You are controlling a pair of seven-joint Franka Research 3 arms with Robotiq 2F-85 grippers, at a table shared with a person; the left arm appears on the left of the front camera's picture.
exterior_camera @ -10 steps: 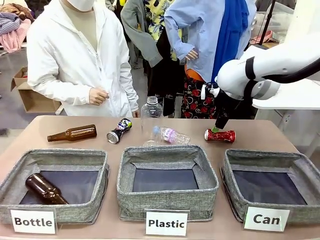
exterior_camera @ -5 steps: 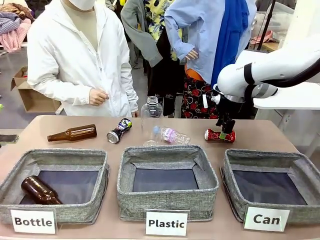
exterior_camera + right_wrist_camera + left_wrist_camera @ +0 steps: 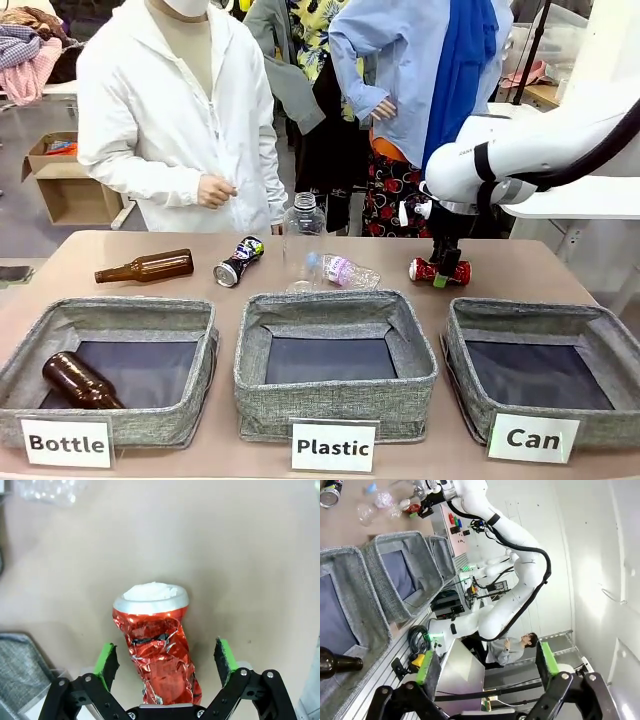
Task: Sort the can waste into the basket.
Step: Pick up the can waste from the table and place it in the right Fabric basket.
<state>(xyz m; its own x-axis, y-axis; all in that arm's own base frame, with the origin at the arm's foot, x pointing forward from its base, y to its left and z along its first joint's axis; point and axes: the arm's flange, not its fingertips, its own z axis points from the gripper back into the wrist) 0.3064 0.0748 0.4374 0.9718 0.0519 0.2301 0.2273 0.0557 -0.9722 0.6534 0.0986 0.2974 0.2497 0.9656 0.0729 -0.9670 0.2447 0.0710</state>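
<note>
Brown laminate tabletop [image 3: 530, 268] lies under the right gripper [image 3: 166, 656], whose jaws stand spread astride the red can [image 3: 152, 630]. A green pad sits on either side of its crumpled body and bare table shows in both gaps, so nothing is pinched yet. The step in hand looks like the closing grasp. It would go best with the pads meeting the creased middle squarely, not the stiffer silver end, so the can does not swivel or squirt out. The red foil is thin, shiny and already buckled, and I judge it will give a little more under pressure before the grip firms up. Once held, the can should be lifted clear before it is carried over the rim of the basket [image 3: 462, 385]. That basket is the grey woven bin labelled "Can", just nearer the camera and to the right, with soft, slightly slumped walls and a dark, bare bottom. The black can [image 3: 238, 261], crushed and printed, lies well apart toward the left of the table. It rests between a smooth brown glass bottle [image 3: 145, 267] and an upright clear plastic bottle [image 3: 303, 238], and awaits its turn. The left gripper [image 3: 487, 662] is off at the side, its jaws wide with nothing between them.
</note>
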